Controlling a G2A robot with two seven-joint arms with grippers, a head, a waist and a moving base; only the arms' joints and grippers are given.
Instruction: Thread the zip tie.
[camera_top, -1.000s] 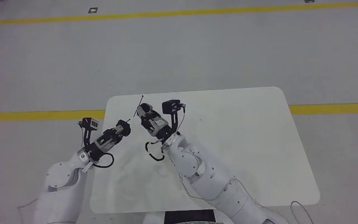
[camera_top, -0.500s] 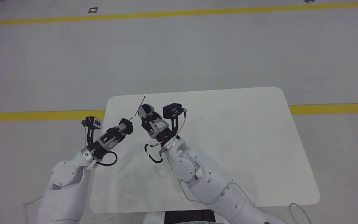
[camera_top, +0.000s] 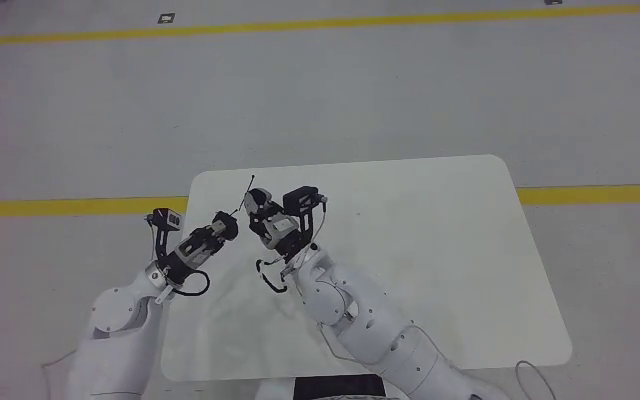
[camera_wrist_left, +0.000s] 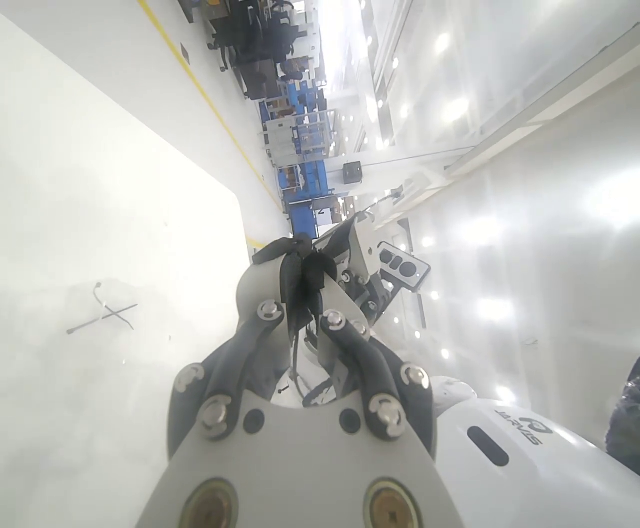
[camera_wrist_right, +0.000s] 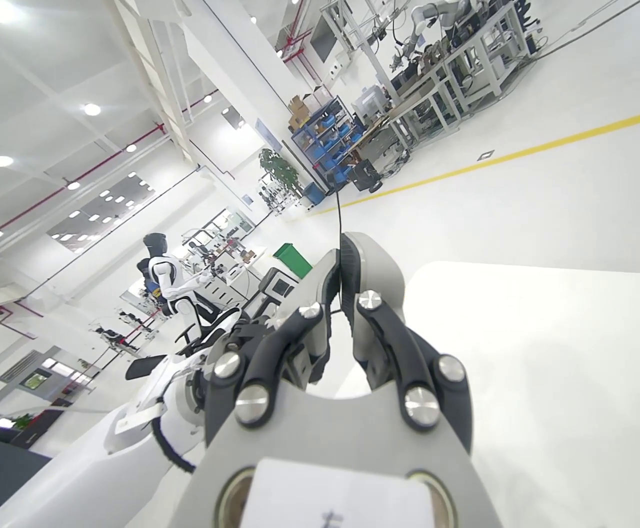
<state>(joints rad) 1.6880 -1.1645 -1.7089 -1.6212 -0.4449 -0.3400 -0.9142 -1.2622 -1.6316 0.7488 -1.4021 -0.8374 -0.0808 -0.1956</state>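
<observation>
Right gripper (camera_wrist_right: 341, 252) pinches the zip tie (camera_wrist_right: 338, 215) (tail protruding), facing left gripper (camera_top: 224, 224).

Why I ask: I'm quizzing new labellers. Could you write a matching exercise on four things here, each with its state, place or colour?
Things: 1 right pincer; 2 loose ties; 3 table; 4 zip tie.
States: a white, rounded corners; b lying crossed on the table; c shut on the zip tie; d thin, black strap.
Pairs: 1c, 2b, 3a, 4d.
</observation>
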